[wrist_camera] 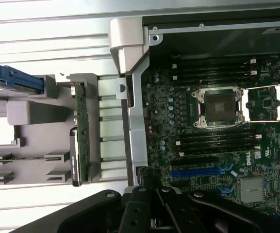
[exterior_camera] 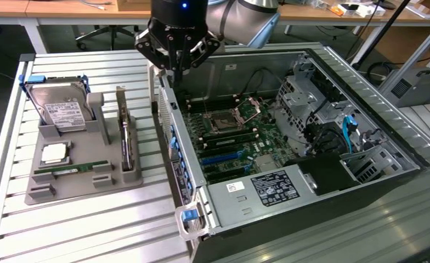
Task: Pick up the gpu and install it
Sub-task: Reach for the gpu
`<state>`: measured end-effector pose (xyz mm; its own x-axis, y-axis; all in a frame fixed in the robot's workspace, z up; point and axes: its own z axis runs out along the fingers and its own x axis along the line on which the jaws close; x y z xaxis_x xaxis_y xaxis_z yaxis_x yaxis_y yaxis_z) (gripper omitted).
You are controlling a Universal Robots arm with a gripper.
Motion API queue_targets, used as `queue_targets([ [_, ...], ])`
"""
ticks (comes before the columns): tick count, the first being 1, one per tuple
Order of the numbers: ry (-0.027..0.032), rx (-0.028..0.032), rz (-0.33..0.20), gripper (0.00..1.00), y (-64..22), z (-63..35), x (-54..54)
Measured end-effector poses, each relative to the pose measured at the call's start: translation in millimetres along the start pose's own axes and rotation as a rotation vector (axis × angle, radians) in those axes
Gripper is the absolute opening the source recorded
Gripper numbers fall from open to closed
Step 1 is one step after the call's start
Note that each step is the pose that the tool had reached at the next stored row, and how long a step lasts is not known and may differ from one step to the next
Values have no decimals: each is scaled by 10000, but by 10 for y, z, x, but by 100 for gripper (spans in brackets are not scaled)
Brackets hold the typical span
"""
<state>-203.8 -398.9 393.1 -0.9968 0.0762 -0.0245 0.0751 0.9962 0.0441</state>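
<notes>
The gpu stands on edge in a slot of the grey holder, at the exterior view's left of the open computer case. In the wrist view the gpu appears edge-on as a thin greenish-brown strip with a metal bracket at one end. My gripper hangs shut above the case's left wall, between the holder and the motherboard. It holds nothing. The wrist view has the gripper over the case wall, beside a blue expansion slot.
The holder also carries a hard drive with a white label, a square processor chip and a green memory stick. Inside the case are the processor socket, drive cages and cables. Slatted table around.
</notes>
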Motion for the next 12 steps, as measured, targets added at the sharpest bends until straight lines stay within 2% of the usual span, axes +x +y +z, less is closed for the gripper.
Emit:
queue_targets([
  [12, 0, 0, 0, 11, -3, -1, 46],
])
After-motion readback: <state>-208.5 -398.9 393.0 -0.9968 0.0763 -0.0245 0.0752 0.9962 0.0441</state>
